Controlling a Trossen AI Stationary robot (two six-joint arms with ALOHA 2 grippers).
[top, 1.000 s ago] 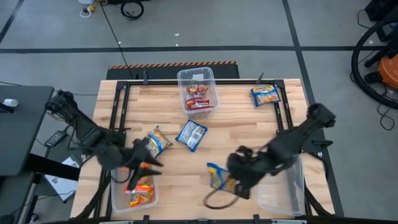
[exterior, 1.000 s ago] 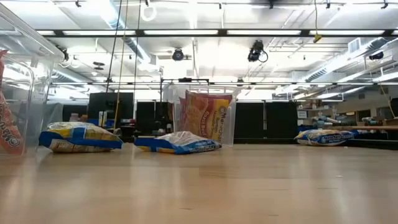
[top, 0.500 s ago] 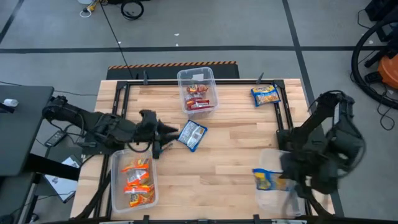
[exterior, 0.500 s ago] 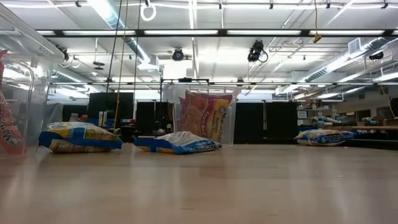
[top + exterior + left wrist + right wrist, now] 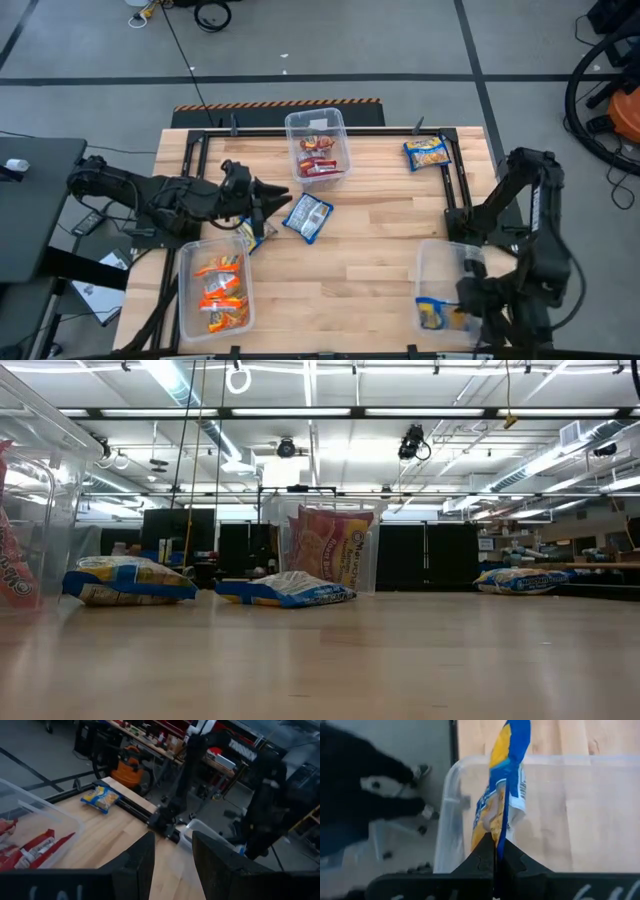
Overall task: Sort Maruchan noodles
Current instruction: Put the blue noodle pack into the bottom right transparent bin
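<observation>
Noodles: a blue-and-yellow packet [image 5: 432, 314] has travelled from the table's near middle to hang inside the clear bin [image 5: 437, 259] at the near right corner, pinched in the right gripper [image 5: 462, 312]. Release remains. The left gripper [image 5: 268, 203], half-open and empty, has swung toward the packet [image 5: 307, 217] at mid-table.

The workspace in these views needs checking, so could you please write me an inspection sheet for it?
Surface: wooden table, bare between items.
Job's things: three blue and yellow packets loose, one far right, one at centre, one by the left arm; red packets in the far bin; orange packets in the near left bin.
Clutter: nothing seen.
Grippers: left gripper part open, holding nothing, above the table near the centre packet; right gripper shut on a blue and yellow packet over the near right bin.
Cables: dark cables on the floor beyond the table.
Surroundings: workshop floor, benches and equipment.
</observation>
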